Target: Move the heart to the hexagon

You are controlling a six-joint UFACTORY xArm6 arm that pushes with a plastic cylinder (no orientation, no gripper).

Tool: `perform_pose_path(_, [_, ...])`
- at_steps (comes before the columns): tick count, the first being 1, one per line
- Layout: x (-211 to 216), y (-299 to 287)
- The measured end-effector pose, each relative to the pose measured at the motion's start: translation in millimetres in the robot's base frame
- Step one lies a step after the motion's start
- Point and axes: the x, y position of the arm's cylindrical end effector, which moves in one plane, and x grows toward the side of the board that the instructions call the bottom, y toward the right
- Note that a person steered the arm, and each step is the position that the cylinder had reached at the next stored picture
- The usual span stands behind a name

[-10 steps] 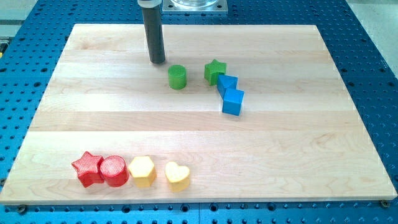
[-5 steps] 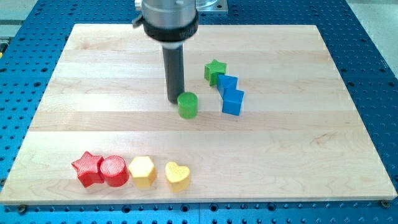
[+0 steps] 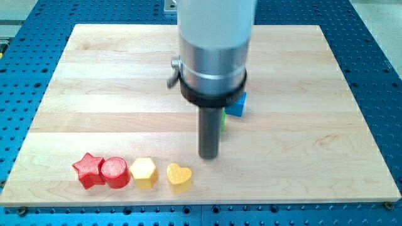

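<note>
Near yellow heart, my tip now lower than before, no claw, green cylinder mostly hidden.

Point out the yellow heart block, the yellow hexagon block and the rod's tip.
yellow heart block (image 3: pixel 179 177), camera view, middle of its top face.
yellow hexagon block (image 3: pixel 144 171), camera view, middle of its top face.
my tip (image 3: pixel 208 156), camera view, rod's very lower end.

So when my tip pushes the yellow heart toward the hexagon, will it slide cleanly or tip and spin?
The yellow heart looks squat and flat-bottomed, so it will probably slide, not tip. Its lobed outline may make it rotate if pushed off-centre. The yellow hexagon sits just to the view's left, so a short nudge likely suffices. My tip stands up and right of the heart.
</note>
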Motion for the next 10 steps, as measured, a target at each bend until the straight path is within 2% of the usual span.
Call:
perform_pose_path(1, [51.7,17.8])
perform_pose_path(5, [50.9,-5.7])
perform_pose_path(7, [50.9,-43.6])
perform_pose_path(10, [45.6,-31.0])
